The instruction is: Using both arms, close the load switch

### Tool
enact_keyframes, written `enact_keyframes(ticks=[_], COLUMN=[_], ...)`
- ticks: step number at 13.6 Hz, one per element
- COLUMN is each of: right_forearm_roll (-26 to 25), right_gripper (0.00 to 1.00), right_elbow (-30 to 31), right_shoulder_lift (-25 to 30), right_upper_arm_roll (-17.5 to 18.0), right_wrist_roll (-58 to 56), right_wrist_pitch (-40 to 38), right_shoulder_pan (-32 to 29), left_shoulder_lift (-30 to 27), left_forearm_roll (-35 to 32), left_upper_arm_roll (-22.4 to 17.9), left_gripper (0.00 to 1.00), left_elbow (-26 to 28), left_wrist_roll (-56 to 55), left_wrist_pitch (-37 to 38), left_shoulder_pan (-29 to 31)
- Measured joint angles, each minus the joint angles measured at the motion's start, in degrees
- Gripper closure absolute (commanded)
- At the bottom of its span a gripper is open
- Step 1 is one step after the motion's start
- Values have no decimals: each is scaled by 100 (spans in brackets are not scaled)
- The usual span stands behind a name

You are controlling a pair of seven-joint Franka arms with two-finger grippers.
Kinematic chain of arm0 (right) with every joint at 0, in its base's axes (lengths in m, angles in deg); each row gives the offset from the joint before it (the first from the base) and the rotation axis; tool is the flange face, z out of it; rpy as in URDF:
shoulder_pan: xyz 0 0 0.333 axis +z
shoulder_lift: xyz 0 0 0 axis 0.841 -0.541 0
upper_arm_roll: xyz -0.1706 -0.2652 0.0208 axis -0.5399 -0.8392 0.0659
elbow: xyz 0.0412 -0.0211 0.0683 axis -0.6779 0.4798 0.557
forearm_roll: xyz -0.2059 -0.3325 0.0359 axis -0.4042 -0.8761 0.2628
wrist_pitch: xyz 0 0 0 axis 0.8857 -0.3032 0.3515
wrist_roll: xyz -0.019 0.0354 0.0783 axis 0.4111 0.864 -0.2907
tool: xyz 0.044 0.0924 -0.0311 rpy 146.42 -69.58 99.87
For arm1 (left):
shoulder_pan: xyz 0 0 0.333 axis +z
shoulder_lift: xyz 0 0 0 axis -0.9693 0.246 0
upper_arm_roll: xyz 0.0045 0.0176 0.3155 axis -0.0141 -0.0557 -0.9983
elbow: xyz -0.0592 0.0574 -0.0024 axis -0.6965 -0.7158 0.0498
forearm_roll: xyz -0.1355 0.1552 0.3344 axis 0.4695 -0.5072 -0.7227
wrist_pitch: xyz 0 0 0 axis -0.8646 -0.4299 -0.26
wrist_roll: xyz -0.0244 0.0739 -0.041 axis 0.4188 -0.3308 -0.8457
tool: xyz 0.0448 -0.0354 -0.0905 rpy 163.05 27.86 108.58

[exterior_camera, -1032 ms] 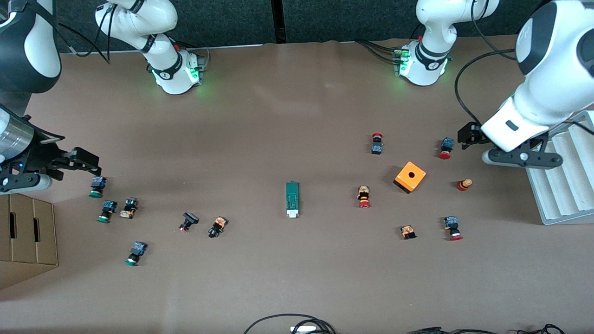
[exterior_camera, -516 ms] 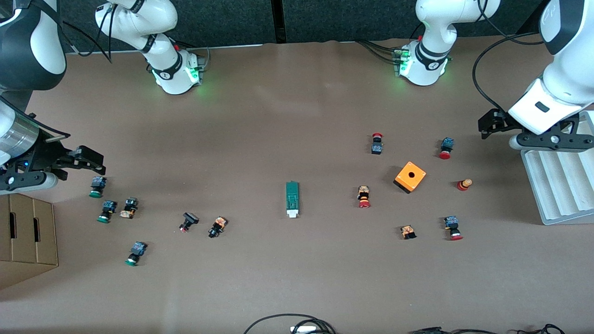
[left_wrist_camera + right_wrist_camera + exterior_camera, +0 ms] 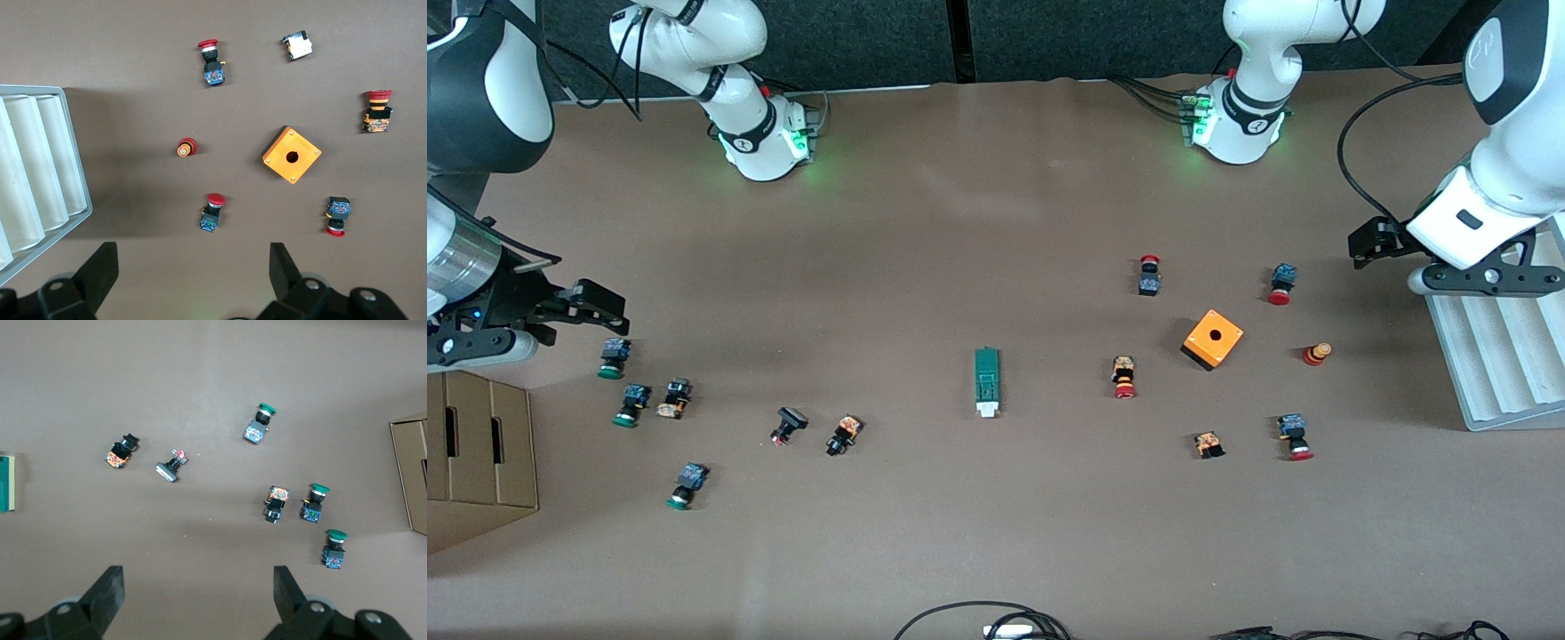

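The load switch (image 3: 986,381), a narrow dark-green block with a white end piece, lies flat in the middle of the table; its end shows at the edge of the right wrist view (image 3: 7,483). My left gripper (image 3: 1373,242) is up over the left arm's end of the table, beside the white tray, open and empty (image 3: 193,257). My right gripper (image 3: 596,307) is over the right arm's end, above a green-capped button (image 3: 612,358), open and empty (image 3: 198,580). Both are well apart from the switch.
An orange box with a hole (image 3: 1213,339) stands among red-capped buttons (image 3: 1124,377) toward the left arm's end. Green-capped and black buttons (image 3: 632,404) lie toward the right arm's end. A white ridged tray (image 3: 1503,356) and a cardboard box (image 3: 476,453) sit at the table's ends.
My left gripper has moved outward toward its end of the table and toward the arm bases, off the red-capped button area. My right gripper shifted slightly toward the table's middle, then held.
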Motion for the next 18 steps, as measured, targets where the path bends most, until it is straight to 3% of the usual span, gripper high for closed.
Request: enact_keyframes(ticks=[18], right_forearm_roll=[-3], right_gripper=[0], right_elbow=[0], right_shoulder_lift=[0], right_upper_arm_roll=[-1], right_wrist_roll=[0], right_wrist_pitch=[0], right_shoulder_pan=[0], left_shoulder_lift=[-150], left_forearm_roll=[-1], left_upper_arm_roll=[-5], left_gripper=[0], left_elbow=[22], left_wrist_roll=[-283], left_wrist_pitch=[26], left_shoulder_pan=[-77])
